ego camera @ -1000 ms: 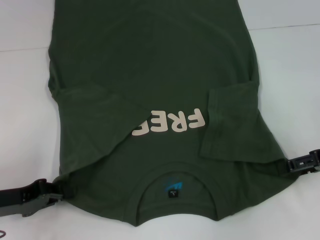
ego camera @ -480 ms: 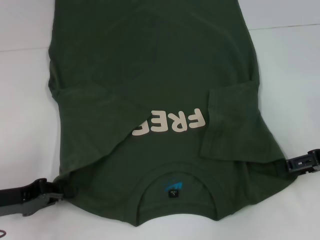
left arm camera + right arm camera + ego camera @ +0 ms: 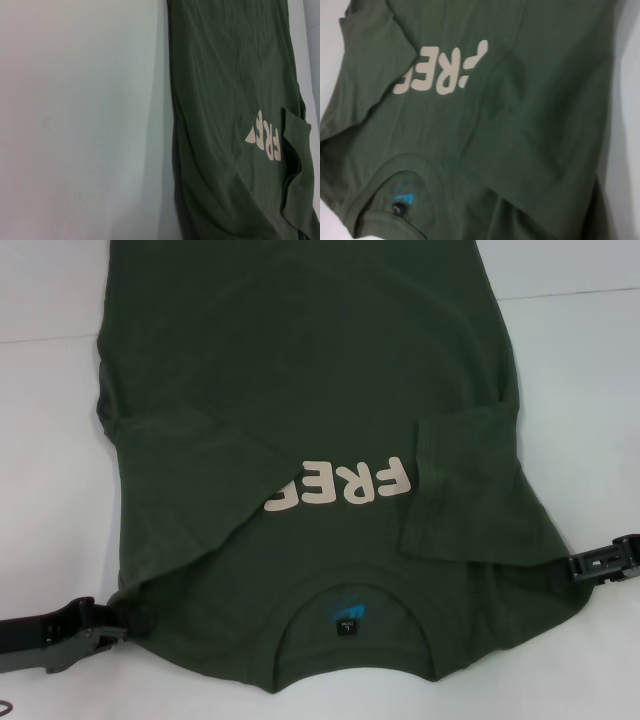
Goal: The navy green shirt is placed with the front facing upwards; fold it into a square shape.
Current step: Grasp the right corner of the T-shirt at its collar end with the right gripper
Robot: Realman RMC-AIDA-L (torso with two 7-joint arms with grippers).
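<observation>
The navy green shirt (image 3: 310, 450) lies front up on the white counter (image 3: 50, 470), collar toward the counter's near edge and hem running off toward the far edge, with both sleeves already folded inward over the chest so that the left one covers part of the cream "FREE!" print (image 3: 340, 485). The small blue neck label (image 3: 345, 615) shows inside the ribbed collar. Over the last second very little has changed: the cloth has kept its shape, and the left tool (image 3: 105, 625) has stayed at the shirt's near left shoulder corner, touching the fabric edge. The right tool (image 3: 585, 565) at the near right shoulder has moved slightly inward and upward, onto the cloth's edge. Whether either tool is pinching fabric or merely resting against it cannot be told from these views; the fingertips are hidden against the dark cloth, and neither wrist view shows its own fingers. My reading is that the sleeve folds are finished and the arms are settling at the shoulder corners for the lengthwise fold, collar end toward hem. Whether either grasp is secured yet I can't tell, and both shoulders need to be gripped before any lift.
</observation>
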